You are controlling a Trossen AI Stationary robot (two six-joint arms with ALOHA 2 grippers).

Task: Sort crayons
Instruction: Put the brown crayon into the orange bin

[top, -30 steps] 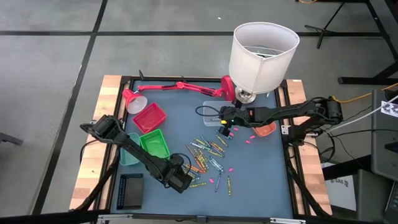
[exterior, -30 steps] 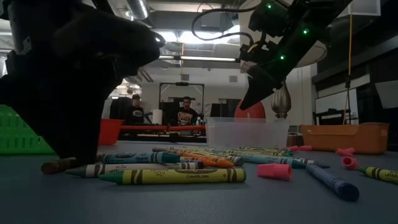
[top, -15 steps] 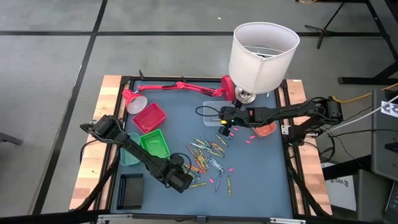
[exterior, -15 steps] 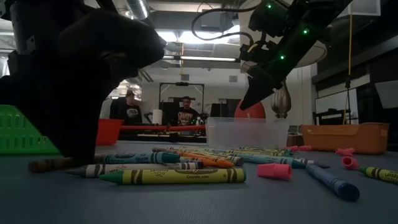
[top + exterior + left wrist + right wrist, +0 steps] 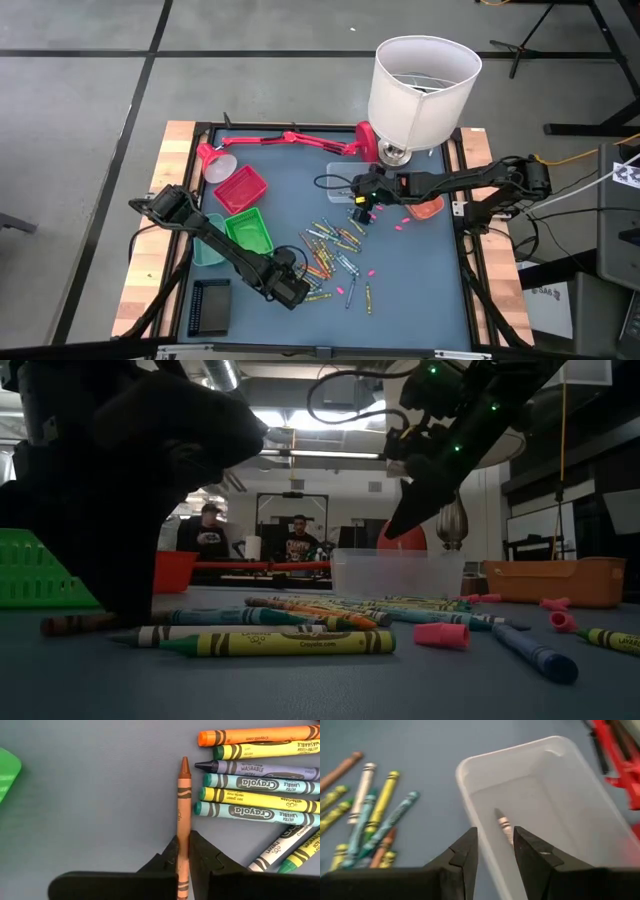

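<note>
Many crayons (image 5: 335, 250) lie loose on the blue table top. My left gripper (image 5: 295, 290) stands at the near left edge of the pile, pointing down and shut on a brown crayon (image 5: 183, 810). In the low view that crayon (image 5: 70, 624) lies flat on the table beside the dark gripper (image 5: 120, 600). My right gripper (image 5: 360, 212) hangs open above a clear tray (image 5: 560, 795). A pale crayon (image 5: 504, 826) lies on the tray's floor and shows between the fingers, touching neither. My left gripper pinches the brown crayon between its two fingers on the wrapped shaft (image 5: 183, 851), in the half away from the tip. The fingers come from above, pointing down, and lie across the crayon. The crayon lies flat on the table.
Red (image 5: 241, 187), green (image 5: 248, 230) and teal (image 5: 208, 250) trays stand left of the pile, and a dark tray (image 5: 210, 305) stands near the front left. An orange tray (image 5: 428, 207) and a white-shaded lamp (image 5: 422, 90) stand at the far right. Pink bits (image 5: 370, 270) are scattered about. People sit beyond the table (image 5: 300, 545).
My left gripper has shut on the brown crayon without moving off. The crayon has slid a little toward the table's left and still lies flat. My right gripper has turned slightly above the clear tray.
</note>
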